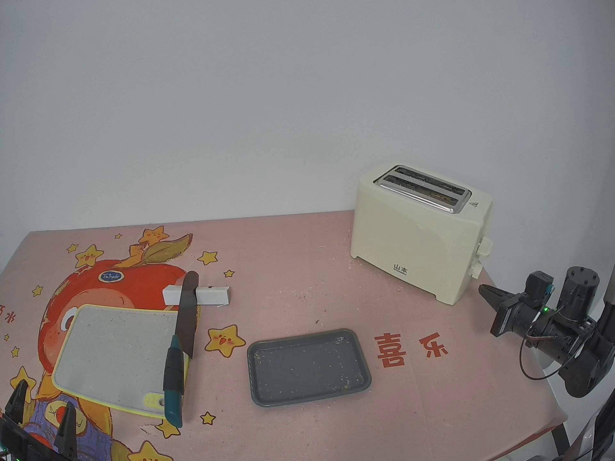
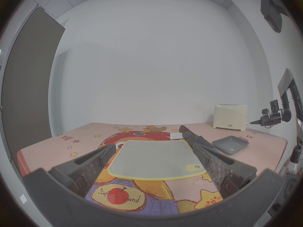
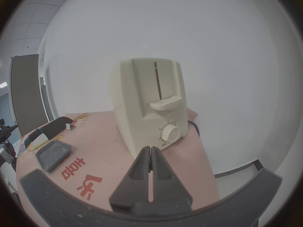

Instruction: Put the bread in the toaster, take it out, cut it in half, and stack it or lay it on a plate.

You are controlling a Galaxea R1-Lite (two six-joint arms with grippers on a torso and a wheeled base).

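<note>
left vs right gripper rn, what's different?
The left gripper has its fingers spread wide; the right gripper has them pressed shut. The left gripper sits at the near-left corner of the table, facing the cutting board. The right gripper sits off the table's right edge, aimed at the lever end of the toaster and apart from it. Both are empty, with dark fingers.
</note>
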